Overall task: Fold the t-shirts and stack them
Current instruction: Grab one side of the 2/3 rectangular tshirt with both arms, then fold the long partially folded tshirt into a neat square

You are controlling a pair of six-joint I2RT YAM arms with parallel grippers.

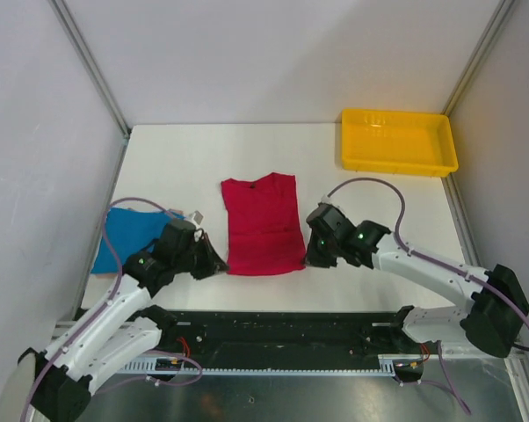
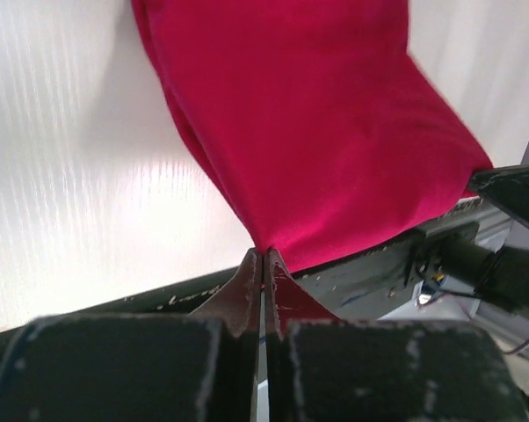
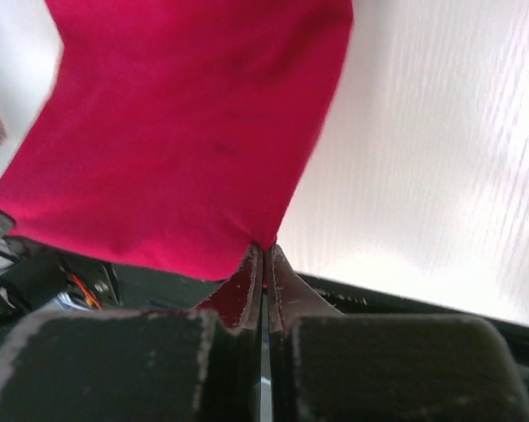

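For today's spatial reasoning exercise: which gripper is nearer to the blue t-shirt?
Left. The left gripper, pinching the near-left corner of the red t-shirt, sits just right of the blue t-shirt; the right gripper pinches the opposite near corner, farther away.

A red t-shirt (image 1: 263,224) lies on the table (image 1: 185,158), collar far. The left gripper (image 1: 213,262) meets its near left corner, the right gripper (image 1: 317,253) its near right. A blue t-shirt (image 1: 128,237) lies left, a yellow tray (image 1: 396,165) far right.

Red t-shirt (image 1: 262,224) — soft matt cloth; tray (image 1: 398,165) — glossy plastic.
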